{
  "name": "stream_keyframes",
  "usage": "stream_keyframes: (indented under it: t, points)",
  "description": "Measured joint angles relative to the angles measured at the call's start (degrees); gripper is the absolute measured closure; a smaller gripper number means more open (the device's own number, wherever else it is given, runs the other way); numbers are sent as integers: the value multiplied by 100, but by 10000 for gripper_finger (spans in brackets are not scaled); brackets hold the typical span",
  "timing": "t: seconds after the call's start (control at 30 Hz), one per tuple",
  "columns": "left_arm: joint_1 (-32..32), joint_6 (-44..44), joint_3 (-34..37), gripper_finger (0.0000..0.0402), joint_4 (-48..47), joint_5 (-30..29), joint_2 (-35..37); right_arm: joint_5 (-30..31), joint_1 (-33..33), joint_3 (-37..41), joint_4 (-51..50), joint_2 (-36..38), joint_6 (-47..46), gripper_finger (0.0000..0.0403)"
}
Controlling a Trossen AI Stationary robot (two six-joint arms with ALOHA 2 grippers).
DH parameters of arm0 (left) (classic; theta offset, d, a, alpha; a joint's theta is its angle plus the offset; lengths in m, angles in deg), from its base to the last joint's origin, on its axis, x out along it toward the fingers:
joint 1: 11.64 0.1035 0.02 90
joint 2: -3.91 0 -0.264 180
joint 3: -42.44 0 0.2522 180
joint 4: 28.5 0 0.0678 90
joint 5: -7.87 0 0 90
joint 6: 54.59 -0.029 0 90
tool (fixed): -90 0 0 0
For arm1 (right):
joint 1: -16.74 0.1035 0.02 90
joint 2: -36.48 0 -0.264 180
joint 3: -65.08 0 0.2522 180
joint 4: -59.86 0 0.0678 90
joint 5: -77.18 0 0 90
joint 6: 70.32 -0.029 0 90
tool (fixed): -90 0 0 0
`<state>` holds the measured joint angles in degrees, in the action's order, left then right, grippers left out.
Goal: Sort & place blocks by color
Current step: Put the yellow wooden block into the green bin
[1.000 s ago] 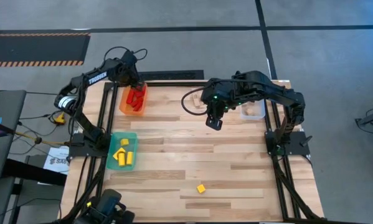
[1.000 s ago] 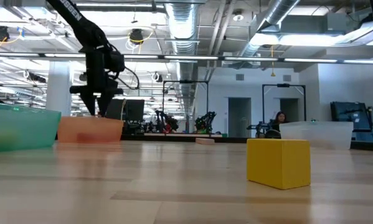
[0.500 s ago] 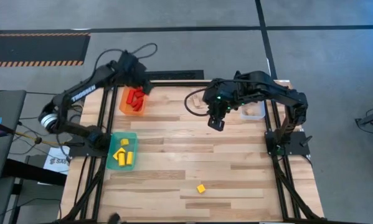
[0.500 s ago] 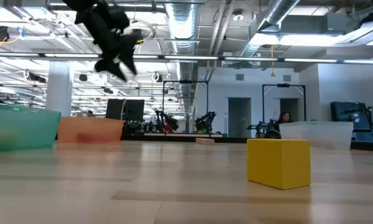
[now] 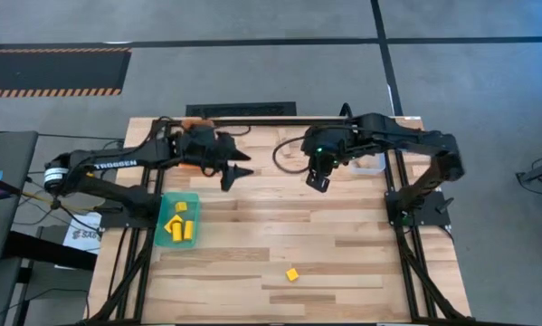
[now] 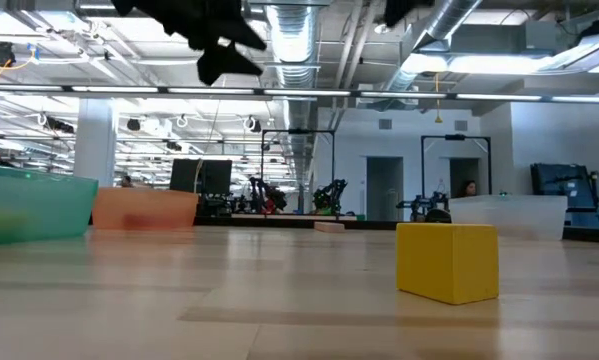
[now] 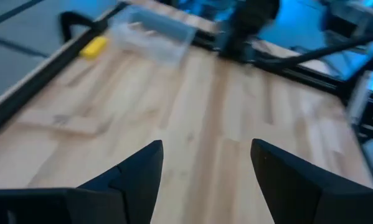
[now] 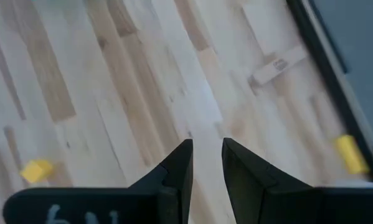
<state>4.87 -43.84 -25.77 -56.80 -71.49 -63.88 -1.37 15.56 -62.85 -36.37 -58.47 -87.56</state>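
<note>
One yellow cube (image 5: 292, 273) lies alone near the table's near edge; it shows large in the low view (image 6: 447, 262). Several yellow blocks sit in the teal bin (image 5: 178, 220). A pale wood bar (image 8: 276, 65) lies flat near the far edge and also shows in the left wrist view (image 7: 68, 121). My left arm covers the red blocks. My left gripper (image 5: 237, 174) hangs open and empty, high over the table's far middle. My right gripper (image 5: 318, 179) hovers beside it, empty, with a narrow gap between its fingers (image 8: 206, 149).
The orange bin (image 6: 144, 208) stands at the far left and the clear bin (image 6: 509, 215) at the far right. A small yellow piece (image 7: 94, 48) lies by the frame rail near the clear bin. Bare wood spreads across the table's middle and near half.
My left gripper has risen out of the orange bin. It has swung toward the table's right and a little toward the near edge, and now hangs over the far middle beside the right gripper. The right gripper has stayed almost in place.
</note>
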Motion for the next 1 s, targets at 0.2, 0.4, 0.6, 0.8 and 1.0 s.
stream_keyframes:
  t: [0.2, 0.4, 0.6, 0.8, 1.0]
  points:
    - [-550, -288, 2, 176, 355, -54, 1, -522, -309, 2767, 2053, 1372, -771, 296]
    - [-670, -581, 2, 176, 392, -259, -36, -570, -212, 5031, 3592, 2264, -2446, 296]
    - [-670, -623, -4, 176, 353, -357, -232, -743, 499, 6099, 4333, 2329, -3805, 296]
    - [-666, -562, 2, 176, 136, -74, -376, -756, 1529, 6270, 6179, 1693, -4543, 296]
    - [-680, -602, 0, 176, -53, -14, -246, -826, 2166, 5711, 6615, 579, -5657, 296]
